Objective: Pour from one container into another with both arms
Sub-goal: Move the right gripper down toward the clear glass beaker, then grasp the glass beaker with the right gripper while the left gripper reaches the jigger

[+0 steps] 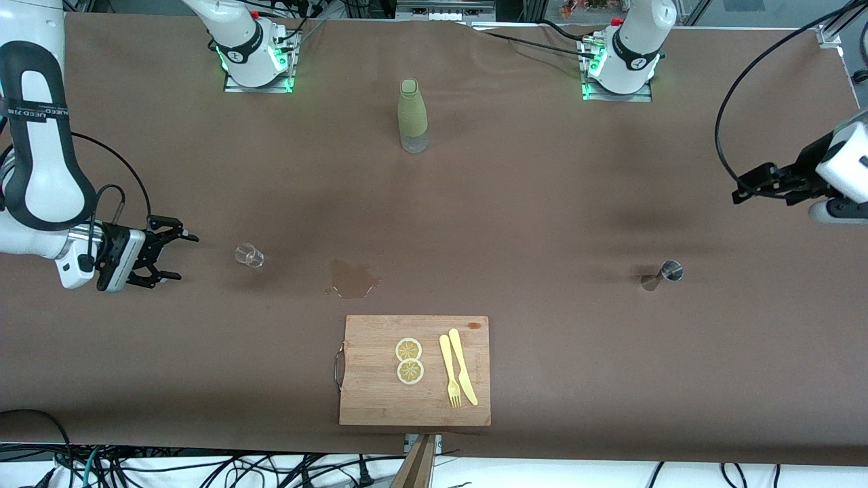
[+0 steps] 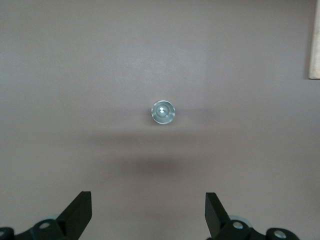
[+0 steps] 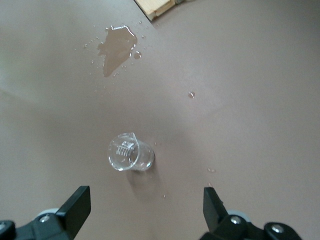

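Brown table cloth (image 1: 542,203) carries a wet puddle (image 1: 352,279). Right gripper (image 1: 166,257) hovers spread, empty, beside the glass beaker (image 1: 249,255); left gripper (image 1: 749,184), spread and empty, hangs above the steel jigger (image 1: 663,274).

Brown cloth-covered table (image 1: 542,203). Clear glass beaker (image 3: 129,153), white markings. Silver metal jigger (image 2: 163,112). Olive-green sleeved bottle (image 1: 412,115). Light wooden cutting board (image 1: 380,400): pale yellow lemon slices (image 1: 409,360), yellow plastic fork (image 1: 449,369), yellow plastic knife (image 1: 462,366). Dark wet spill (image 3: 117,47).

A robotics lab: two bench-mounted arms (image 1: 258,47) on a brown-covered table (image 1: 542,203), loose cables (image 1: 135,468).
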`<state>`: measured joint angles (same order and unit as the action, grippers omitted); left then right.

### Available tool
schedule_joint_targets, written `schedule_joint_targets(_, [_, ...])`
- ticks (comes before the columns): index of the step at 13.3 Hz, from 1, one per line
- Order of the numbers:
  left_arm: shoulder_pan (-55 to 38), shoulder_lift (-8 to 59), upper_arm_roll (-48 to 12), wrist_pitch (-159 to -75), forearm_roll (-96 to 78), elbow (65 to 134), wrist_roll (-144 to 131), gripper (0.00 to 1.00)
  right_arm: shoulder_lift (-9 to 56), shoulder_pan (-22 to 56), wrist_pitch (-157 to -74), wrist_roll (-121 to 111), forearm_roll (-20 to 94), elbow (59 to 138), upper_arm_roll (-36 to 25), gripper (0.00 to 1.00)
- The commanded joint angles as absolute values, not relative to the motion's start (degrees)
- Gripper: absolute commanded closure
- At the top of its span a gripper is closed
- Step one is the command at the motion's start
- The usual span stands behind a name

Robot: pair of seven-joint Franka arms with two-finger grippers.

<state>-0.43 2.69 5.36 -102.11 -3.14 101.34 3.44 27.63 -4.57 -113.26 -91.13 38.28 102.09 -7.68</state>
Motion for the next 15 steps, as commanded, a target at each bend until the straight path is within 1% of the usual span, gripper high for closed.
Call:
schedule_joint_targets(1, [0.79,1.23,5.27,-108.0,-1.94,107.04,4.66,0.0,30.05,-4.75,-112.59,-100.42,44.53,102.13,-7.82,0.0])
schedule_joint_targets(4, [4.03,3.15,5.27,-113.98,-2.54,110.65,9.46,0.0,32.77,-4.92,-111.97,-108.7,49.12,102.04,-7.82,0.0])
schedule_joint_targets(6, [7.54,5.96,5.27,-116.18,-6.82,110.65,18.41,0.0,34.27,-5.01,-110.32,-113.7,52.45,101.95,-7.82,0.0])
schedule_joint_targets(8, [12.02,10.26,5.36,-117.06,-15.07,110.04,33.93,0.0,36.03,-5.1,-107.94,-119.68,56.15,101.69,-7.91,0.0])
schedule_joint_targets(11, [14.67,15.89,6.15,-119.79,-23.18,109.69,53.04,0.0,37.88,-5.98,-107.58,-125.58,58.35,101.51,-7.91,0.0])
schedule_joint_targets(13, [14.68,20.98,8.51,-119.8,-28.1,106.63,64.45,0.0,38.76,-6.59,-106.09,-127.87,58.62,101.51,-7.91,0.0])
schedule_joint_targets(15, [14.59,26.69,9.58,-119.71,-32.49,102.68,82.44,0.0,39.9,-6.85,-104.42,-130.59,60.46,101.43,-7.91,0.0])
